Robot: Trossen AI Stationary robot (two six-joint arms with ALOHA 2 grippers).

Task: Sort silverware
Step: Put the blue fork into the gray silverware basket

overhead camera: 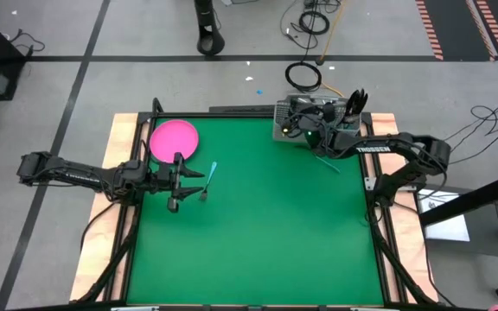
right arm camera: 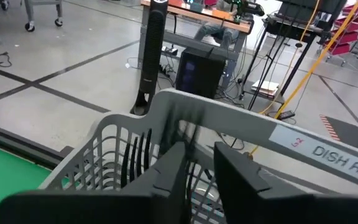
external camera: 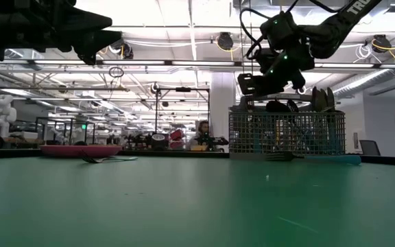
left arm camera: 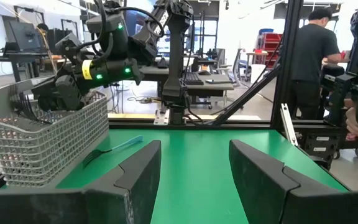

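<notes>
The wire-mesh caddy [overhead camera: 294, 119] stands at the far edge of the green surface [overhead camera: 266, 233], and everything else is placed from it; the right gripper [overhead camera: 305, 123] hangs directly over its open top, blocking the overhead look into it, and the arm's dark links stretch away from the caddy toward the right edge of the surface; dark utensil handles [overhead camera: 355, 99] stick up from the caddy's right end; a light-blue-handled piece [overhead camera: 328, 161] lies flat on the surface just in front of the caddy; well apart from the caddy, across the surface, sits the round pink plate [overhead camera: 175, 139], and beside the plate the left gripper [overhead camera: 177, 182] hovers with its fingers [left arm camera: 138, 171] partly open and empty; a second blue-handled fork [overhead camera: 208, 177] lies just next to that gripper; the right wrist view alone shows the right fingers [right arm camera: 173, 168] nearly closed, with a narrow gap, just above the caddy's rim [right arm camera: 229, 118], gripping nothing I can make out; the left wrist view alone shows a person [left arm camera: 312, 53] standing beyond the surface.
</notes>
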